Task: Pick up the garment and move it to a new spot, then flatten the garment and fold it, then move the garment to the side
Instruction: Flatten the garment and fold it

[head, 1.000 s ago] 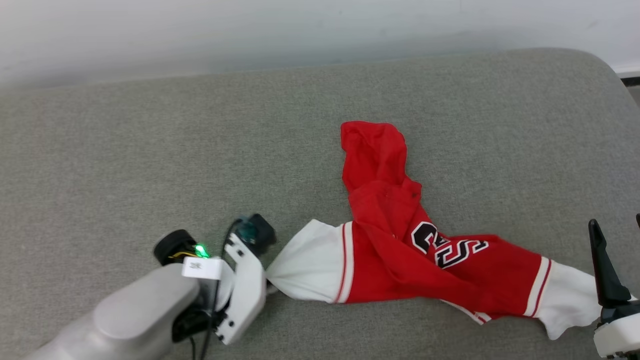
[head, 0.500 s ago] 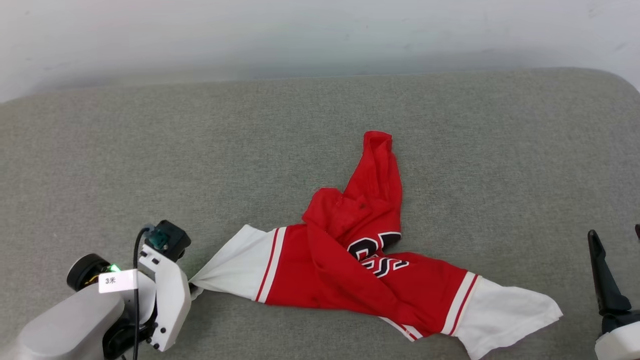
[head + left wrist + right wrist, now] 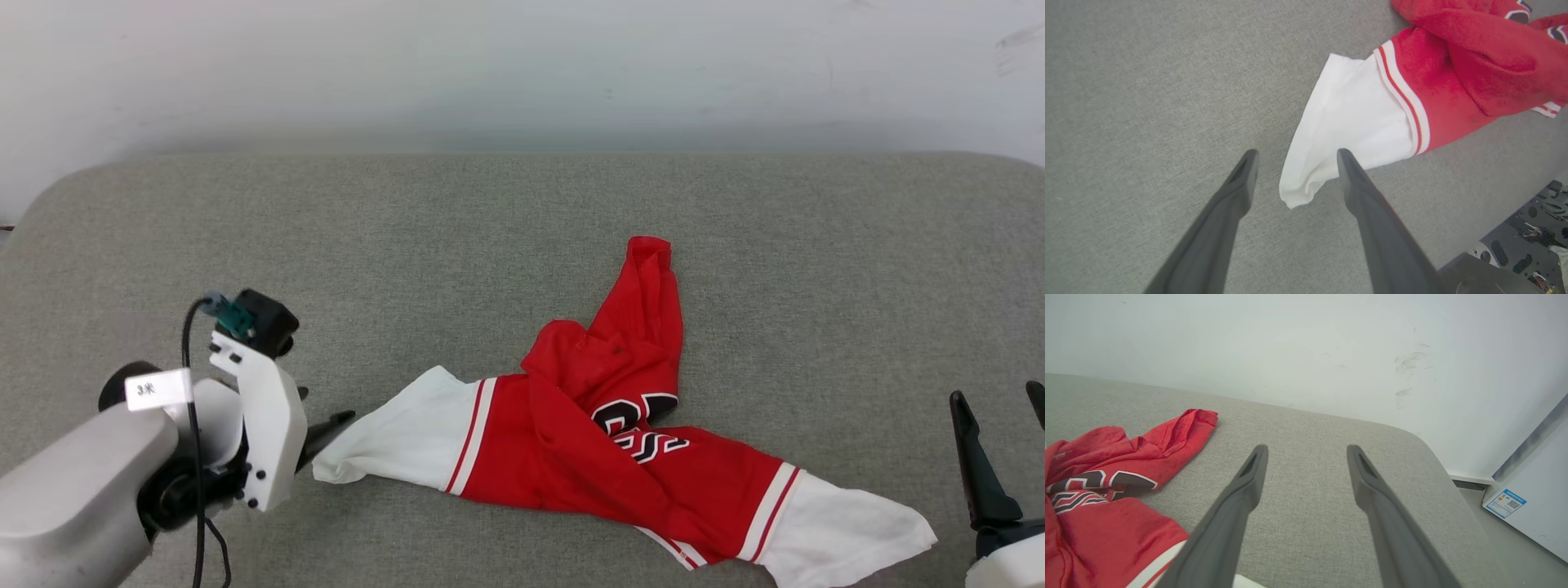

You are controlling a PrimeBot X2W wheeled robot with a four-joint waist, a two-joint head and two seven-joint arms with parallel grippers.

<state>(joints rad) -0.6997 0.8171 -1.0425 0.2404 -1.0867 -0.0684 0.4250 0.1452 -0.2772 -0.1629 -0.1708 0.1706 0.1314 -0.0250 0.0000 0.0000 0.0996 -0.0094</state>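
A broad grey fabric cushion (image 3: 522, 245) spans the scene from left to right, its far edge against a pale wall (image 3: 522, 73) with a few scuff marks. The garment (image 3: 571, 433) lies crumpled on the near half of the cushion, right of centre and stretched across it. One white sleeve (image 3: 392, 445) points left, the other white sleeve (image 3: 849, 535) lies at the near right, and a red fold (image 3: 649, 302) reaches toward the far side. Black, white-outlined lettering (image 3: 641, 425) shows in the rumpled red middle, and red-white striped trim borders each sleeve. At the near left, the left gripper (image 3: 1296, 153) has its jaws released and spread wide. The tip of the left sleeve lies slack on the cushion between the two dark fingers, and nothing is pinched. Whether a finger brushes the cloth cannot be told. At the near right, the right gripper (image 3: 996, 392) is also released with its fingers wide apart. It holds nothing and stands just right of the other sleeve, apart from it. A white cabinet (image 3: 1535, 490) with a small blue label stands past the cushion's right end.
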